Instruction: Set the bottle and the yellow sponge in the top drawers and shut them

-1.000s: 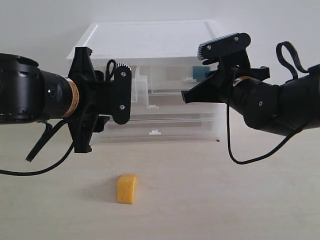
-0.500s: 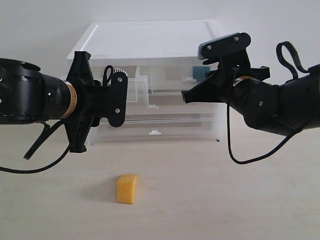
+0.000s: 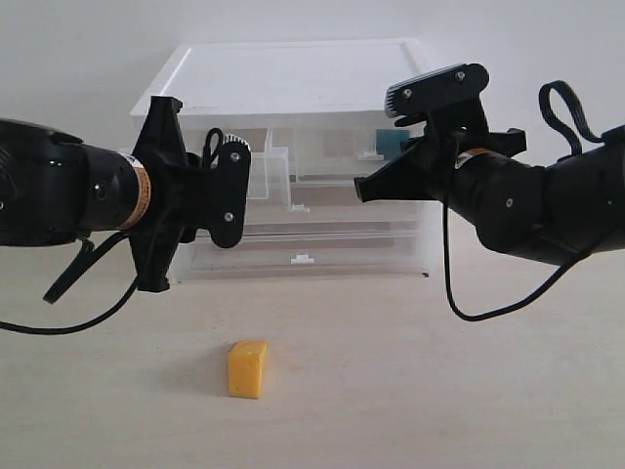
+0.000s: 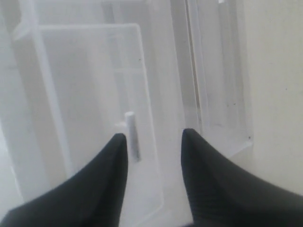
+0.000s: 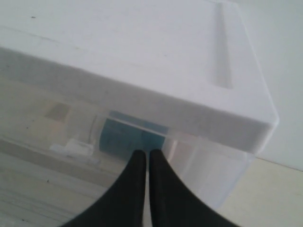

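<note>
Hovering left jaws spread before left one of top drawers (image 4: pixel 90 85); white tab handle (image 4: pixel 131 135) sits in gap between tips, close by one tip, contact unclear. Right jaws pressed together (no gap I can see), tips aimed at front of right drawer under cabinet (image 3: pixel 293 78) lid. Bottle (image 5: pixel 132 135) lies inside that drawer, teal label showing through plastic just beyond right tips. Yellow sponge (image 3: pixel 247 368) on desk (image 3: pixel 439 391), low beneath left jaws, well apart from both pairs.

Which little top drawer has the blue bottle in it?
The right top drawer: the bottle shows teal through its front. The left top drawer looks empty.
</note>
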`<control>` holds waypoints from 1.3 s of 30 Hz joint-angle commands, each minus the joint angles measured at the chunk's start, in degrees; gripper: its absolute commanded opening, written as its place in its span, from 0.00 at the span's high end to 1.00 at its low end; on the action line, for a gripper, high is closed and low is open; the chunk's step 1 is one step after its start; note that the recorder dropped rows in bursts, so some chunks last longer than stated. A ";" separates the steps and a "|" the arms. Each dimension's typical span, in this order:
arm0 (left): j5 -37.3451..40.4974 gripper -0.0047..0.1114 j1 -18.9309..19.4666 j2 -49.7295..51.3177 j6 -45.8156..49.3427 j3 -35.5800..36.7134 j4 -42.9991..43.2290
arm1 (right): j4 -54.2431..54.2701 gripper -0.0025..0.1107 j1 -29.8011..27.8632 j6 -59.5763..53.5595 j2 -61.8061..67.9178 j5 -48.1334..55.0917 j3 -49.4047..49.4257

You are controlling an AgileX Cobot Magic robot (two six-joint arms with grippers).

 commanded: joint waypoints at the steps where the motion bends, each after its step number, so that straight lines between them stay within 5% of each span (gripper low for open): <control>1: -0.42 0.67 0.18 0.09 -9.18 0.32 9.53 | -0.68 0.98 -0.23 0.08 0.02 -0.19 -0.27; 10: 5.24 0.70 0.18 5.09 -19.12 0.32 19.88 | -0.67 0.98 -0.23 -0.21 0.02 -0.19 -0.27; 13: 9.88 0.93 0.18 5.16 -23.29 0.32 19.88 | -0.89 0.98 -0.23 -0.60 0.02 -0.41 -0.27; 21: 12.51 0.93 -5.96 5.02 -22.69 1.87 19.88 | -0.89 0.98 -0.23 -0.84 0.02 -0.72 -0.27; 39: 9.08 0.93 -6.69 -2.05 -24.27 7.44 19.88 | -0.89 0.98 -0.23 -0.63 0.02 -0.11 -0.27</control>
